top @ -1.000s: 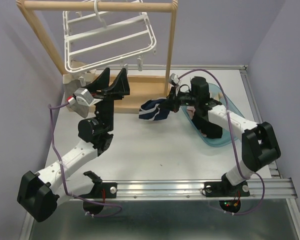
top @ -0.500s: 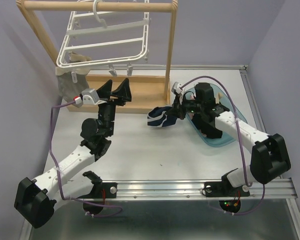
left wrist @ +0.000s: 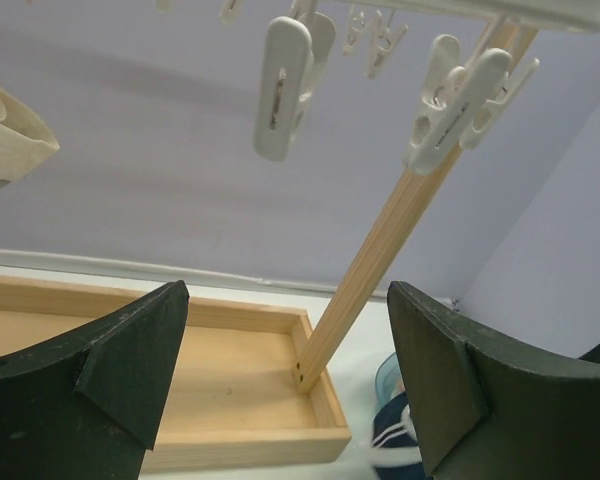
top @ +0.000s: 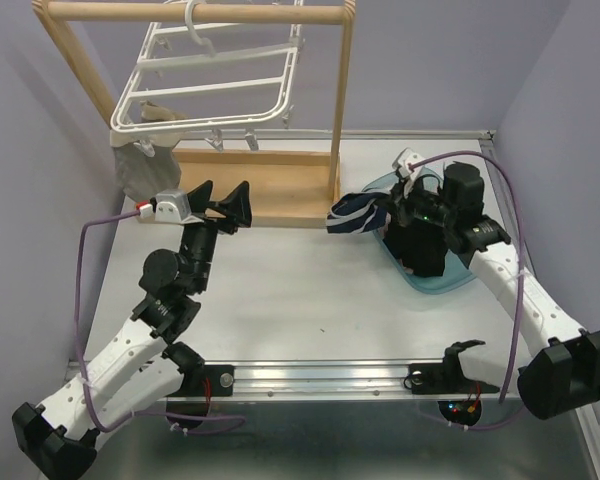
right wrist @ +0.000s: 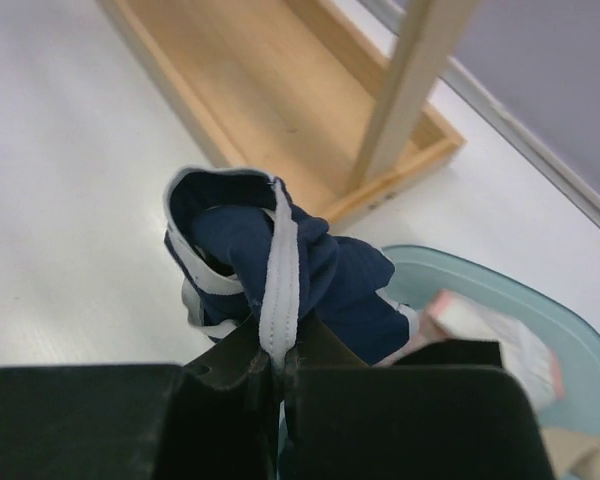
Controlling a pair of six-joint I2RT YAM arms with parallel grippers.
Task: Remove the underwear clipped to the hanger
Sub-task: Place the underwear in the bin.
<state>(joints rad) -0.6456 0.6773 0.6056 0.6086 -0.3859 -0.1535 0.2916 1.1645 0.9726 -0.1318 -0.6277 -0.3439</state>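
Observation:
The white hanger [top: 210, 90] hangs tilted from the wooden rail, with a grey and cream garment [top: 152, 113] clipped at its left corner. Empty clips [left wrist: 282, 85] dangle above my left gripper [top: 223, 200], which is open and empty over the wooden base; the garment's cream part [left wrist: 5, 135] shows at the left wrist view's left edge. My right gripper [top: 388, 212] is shut on the navy underwear with white trim [top: 355, 213], held at the teal tub's left rim. The navy underwear [right wrist: 280, 260] bunches above the shut jaws.
The wooden rail stand has a tray base [top: 265, 185] and an upright post [top: 340, 100]. A teal tub [top: 450, 280] at the right holds pink cloth [right wrist: 470, 315]. Walls close in left, back and right. A metal rail [top: 380, 372] runs along the near edge.
My right gripper carried the navy underwear right, from the table's middle to the tub's rim. My left arm drew back and lower, away from the hanger, which swung and settled.

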